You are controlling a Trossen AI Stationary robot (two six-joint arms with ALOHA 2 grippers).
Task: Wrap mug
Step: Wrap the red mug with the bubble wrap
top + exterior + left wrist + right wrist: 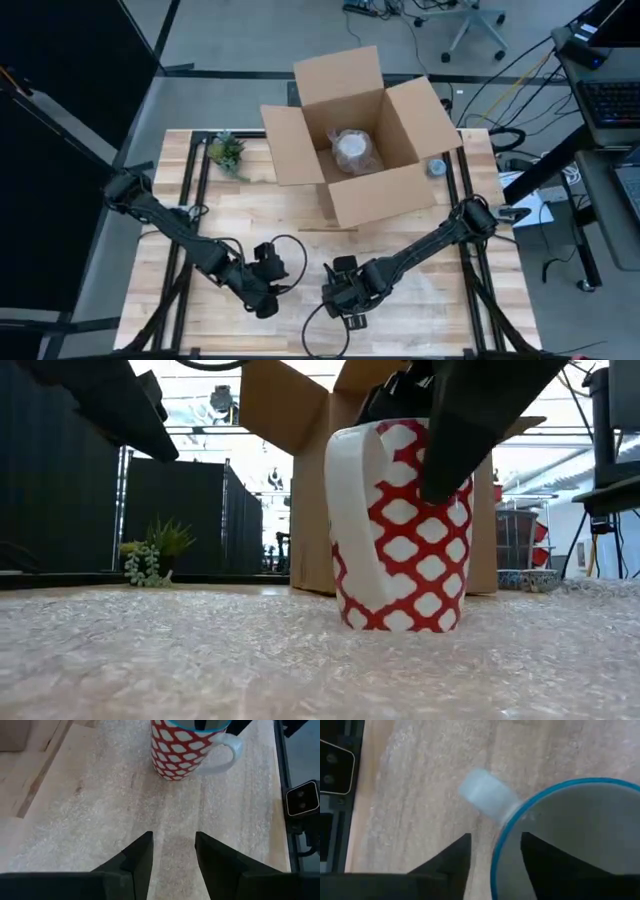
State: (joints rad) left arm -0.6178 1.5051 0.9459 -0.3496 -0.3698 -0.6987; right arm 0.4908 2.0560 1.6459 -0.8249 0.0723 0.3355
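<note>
One mug (398,525), red with a white lattice and a white handle, stands upright on a sheet of bubble wrap (200,660) near the front edge of the tabletop (300,215), roughly mid-width.

The right gripper (495,852) is right over the mug. Its fingers straddle the blue rim, one inside the cup and one outside by the handle, with a gap between them. I can't tell if they pinch the wall.

The left gripper (173,851) sits low over the wrap, just beside the mug on its left, jaws apart and holding nothing. There's bare wrap between its fingers and the mug.

Room to move: the front-left and front-right of the tabletop show bare wood beyond the wrap. The back-centre is taken by one open cardboard box (375,135), flaps spread, overhanging the back edge.

Per view:
- The high view alone shows a pale wrapped bundle (354,148) inside the box. It hides the mug under the right gripper.
- The low view shows the mug's full height and handle side, plus a roll of tape beside the box.
- The left wrist view shows the mug's base flat on the wrap.
- The right wrist view shows the grey inside of the mug.

One small potted plant (227,152) sits at the back-left. One roll of tape (436,167) is at the back-right, by the box.
</note>
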